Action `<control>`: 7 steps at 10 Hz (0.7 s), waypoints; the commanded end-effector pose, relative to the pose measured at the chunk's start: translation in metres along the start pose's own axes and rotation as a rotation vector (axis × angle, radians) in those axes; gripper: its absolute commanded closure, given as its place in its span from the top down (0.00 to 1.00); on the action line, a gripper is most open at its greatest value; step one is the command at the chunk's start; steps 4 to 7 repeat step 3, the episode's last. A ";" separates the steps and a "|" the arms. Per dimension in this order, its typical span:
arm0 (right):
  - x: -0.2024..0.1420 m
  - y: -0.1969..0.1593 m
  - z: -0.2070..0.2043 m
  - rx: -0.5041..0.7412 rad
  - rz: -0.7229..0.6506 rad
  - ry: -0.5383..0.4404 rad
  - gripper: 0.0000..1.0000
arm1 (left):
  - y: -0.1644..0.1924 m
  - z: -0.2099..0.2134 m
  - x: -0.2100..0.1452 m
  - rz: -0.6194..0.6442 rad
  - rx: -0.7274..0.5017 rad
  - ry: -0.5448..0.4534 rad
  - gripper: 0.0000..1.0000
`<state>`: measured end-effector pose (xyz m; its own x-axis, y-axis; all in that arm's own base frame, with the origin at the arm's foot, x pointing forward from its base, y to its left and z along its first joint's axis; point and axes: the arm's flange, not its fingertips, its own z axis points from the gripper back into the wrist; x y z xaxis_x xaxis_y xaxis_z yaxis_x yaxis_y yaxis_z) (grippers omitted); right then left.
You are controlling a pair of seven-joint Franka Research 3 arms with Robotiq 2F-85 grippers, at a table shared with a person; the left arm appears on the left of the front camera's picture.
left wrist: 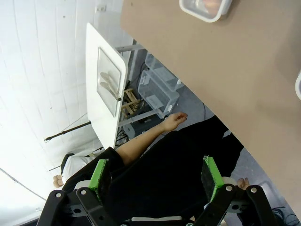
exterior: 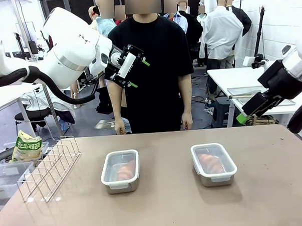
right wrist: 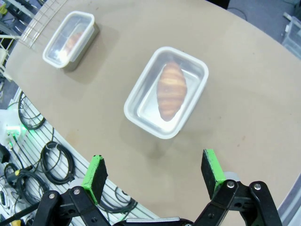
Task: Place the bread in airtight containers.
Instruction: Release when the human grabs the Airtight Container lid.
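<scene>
Both croissants are lying under snapped lids: one in the left container (exterior: 120, 171), one in the right container (exterior: 213, 164) on the table (exterior: 165, 207). Left gripper (exterior: 130, 66) and right gripper (right wrist: 155, 174) are hovering high, fingers apart and empty; judging the job done, best keeping them clear.

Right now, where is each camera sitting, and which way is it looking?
Front view: sits between the arms, looks across the table at the person; both raised arms show, left tool, right tool.
Left wrist view: rides the raised left arm, faces the person's black shirt and table edge; its open tool shows.
Right wrist view: looks down on both lidded containers, the nearer container with bread; its open tool shows.
Shared: front and right wrist both show both containers.
</scene>
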<state>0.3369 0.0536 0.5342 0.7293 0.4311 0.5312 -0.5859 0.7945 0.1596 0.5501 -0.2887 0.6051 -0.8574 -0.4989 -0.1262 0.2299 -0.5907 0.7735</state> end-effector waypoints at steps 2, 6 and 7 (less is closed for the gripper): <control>0.000 0.000 -0.001 0.015 -0.005 -0.003 1.00 | -0.002 0.000 -0.001 -0.001 -0.002 0.002 1.00; 0.000 0.000 -0.001 0.015 -0.005 -0.003 1.00 | -0.002 0.000 -0.001 -0.001 -0.002 0.002 1.00; 0.000 0.000 -0.001 0.015 -0.005 -0.003 1.00 | -0.002 0.000 -0.001 -0.001 -0.002 0.002 1.00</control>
